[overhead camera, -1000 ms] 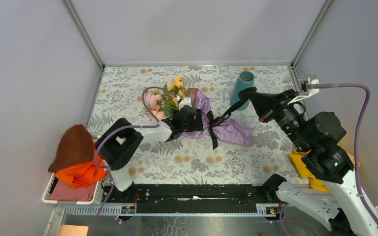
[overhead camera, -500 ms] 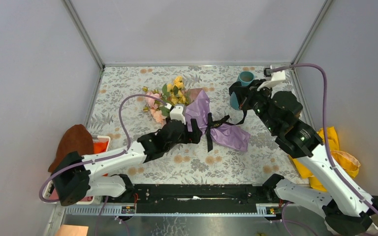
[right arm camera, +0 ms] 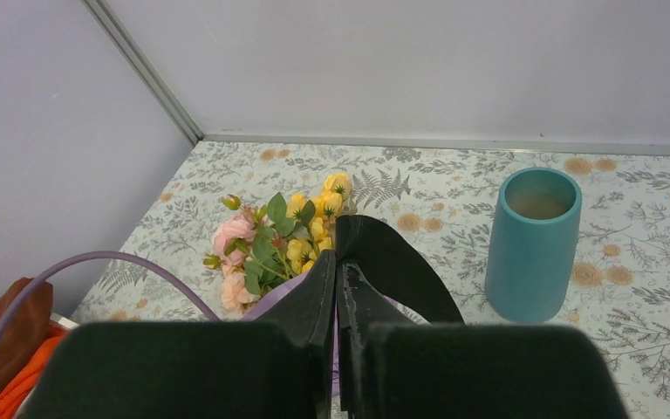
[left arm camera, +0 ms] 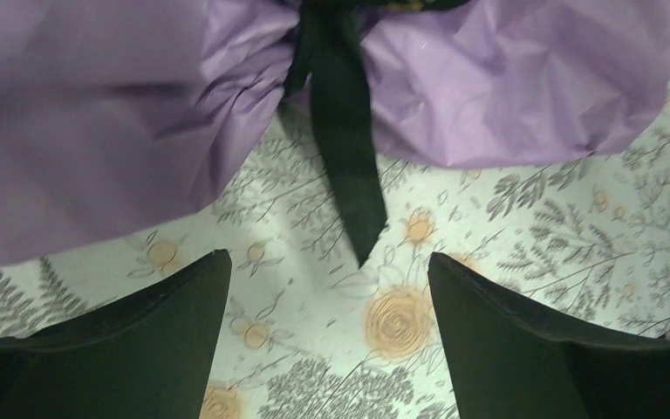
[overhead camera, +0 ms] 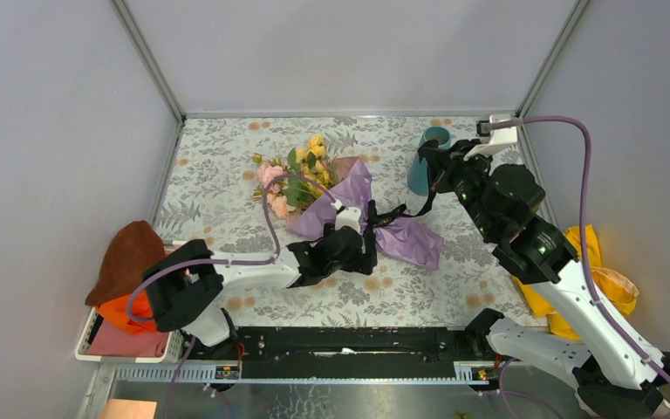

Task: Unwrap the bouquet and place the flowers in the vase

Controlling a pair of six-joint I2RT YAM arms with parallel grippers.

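Right hand pinches the ribbon; left hand hovers released. Pulling may drag the bouquet into the vase, toppling it.

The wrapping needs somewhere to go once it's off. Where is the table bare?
Bare: far-left corner beside the bouquet; near-right strip by the rail. Crowded: the middle, and by the vase, where the right end effector grips the ribbon.

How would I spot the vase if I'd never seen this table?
Look at the flowery tablecloth and go toward its far right corner. There stands the vase, upright, to the right of the bouquet. It is the only tall, smooth, teal-blue tube with a round open mouth.
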